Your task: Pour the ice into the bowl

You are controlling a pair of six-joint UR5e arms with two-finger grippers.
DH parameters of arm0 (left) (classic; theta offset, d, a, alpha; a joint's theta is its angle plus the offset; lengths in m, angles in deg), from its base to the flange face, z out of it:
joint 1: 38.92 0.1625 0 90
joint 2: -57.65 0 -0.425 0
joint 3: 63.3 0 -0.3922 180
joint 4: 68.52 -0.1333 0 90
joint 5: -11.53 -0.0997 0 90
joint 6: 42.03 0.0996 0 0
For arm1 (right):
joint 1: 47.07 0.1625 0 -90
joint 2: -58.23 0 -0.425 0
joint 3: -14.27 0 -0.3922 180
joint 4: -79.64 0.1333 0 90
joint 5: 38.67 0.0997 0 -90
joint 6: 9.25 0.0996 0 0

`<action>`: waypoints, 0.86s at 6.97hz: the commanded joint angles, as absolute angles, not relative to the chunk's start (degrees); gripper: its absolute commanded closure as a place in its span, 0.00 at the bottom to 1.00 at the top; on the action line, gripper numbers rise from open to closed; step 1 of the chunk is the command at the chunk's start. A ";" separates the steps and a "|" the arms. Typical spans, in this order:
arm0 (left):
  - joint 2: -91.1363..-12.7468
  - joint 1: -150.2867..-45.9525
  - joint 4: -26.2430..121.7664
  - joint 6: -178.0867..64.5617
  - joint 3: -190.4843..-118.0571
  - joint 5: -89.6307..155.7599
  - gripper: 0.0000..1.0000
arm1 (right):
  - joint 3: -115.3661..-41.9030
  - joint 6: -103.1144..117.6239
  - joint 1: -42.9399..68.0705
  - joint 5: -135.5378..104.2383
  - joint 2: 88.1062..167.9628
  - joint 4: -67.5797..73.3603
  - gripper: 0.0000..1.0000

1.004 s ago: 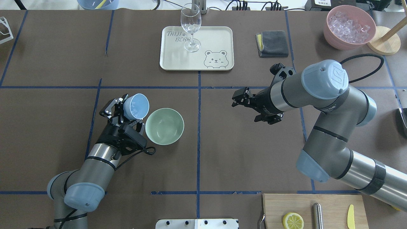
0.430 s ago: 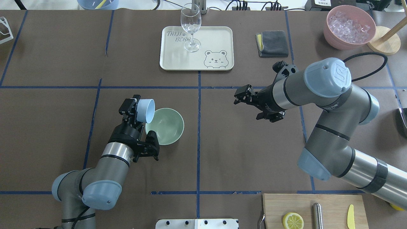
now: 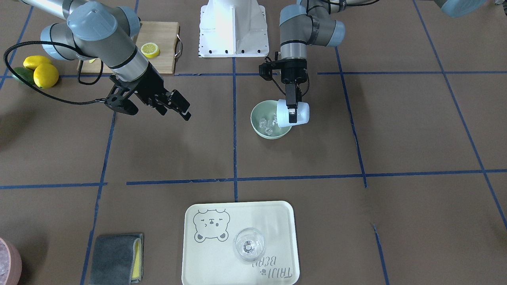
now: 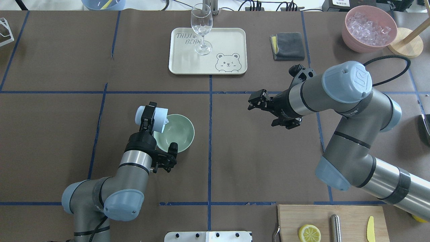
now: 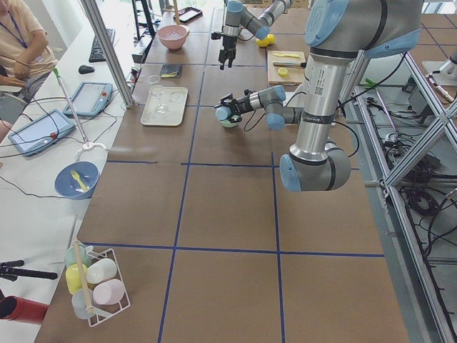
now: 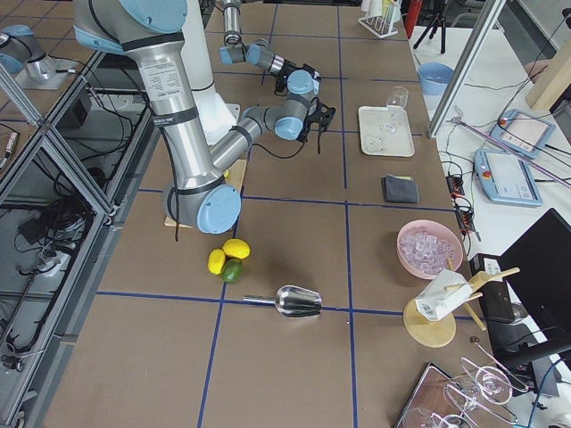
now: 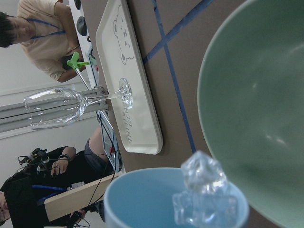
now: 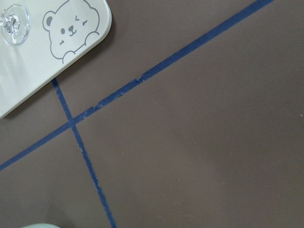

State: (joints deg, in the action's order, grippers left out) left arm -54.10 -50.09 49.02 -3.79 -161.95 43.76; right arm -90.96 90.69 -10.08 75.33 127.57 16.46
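My left gripper (image 4: 150,116) is shut on a light blue cup (image 4: 152,117) and holds it tipped on its side over the left rim of the mint-green bowl (image 4: 179,134). In the left wrist view clear ice cubes (image 7: 204,190) sit at the lip of the cup (image 7: 142,199), right beside the bowl (image 7: 256,109). In the front view some ice (image 3: 267,124) lies inside the bowl (image 3: 257,113), under the cup (image 3: 297,113). My right gripper (image 4: 257,101) is open and empty, in the air to the right of the bowl.
A cream tray (image 4: 181,60) with a wine glass (image 4: 201,27) stands at the back centre. A grey cloth (image 4: 288,45) and a pink container (image 4: 349,37) of ice are at the back right. A cutting board (image 4: 292,218) with a lemon slice is at the front right.
My left gripper has turned the cup from mouth-up to lying on its side, with its mouth over the bowl's rim. The right arm has shifted slightly.
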 commanded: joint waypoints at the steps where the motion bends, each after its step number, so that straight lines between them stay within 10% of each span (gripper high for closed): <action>1: -54.23 -49.65 46.80 1.73 -161.92 42.12 1.00 | -91.02 90.69 -10.06 75.32 128.01 16.44 0.00; 6: -51.96 -49.73 46.97 -10.38 -166.66 42.21 1.00 | -91.02 90.69 -10.06 74.97 128.01 16.44 0.00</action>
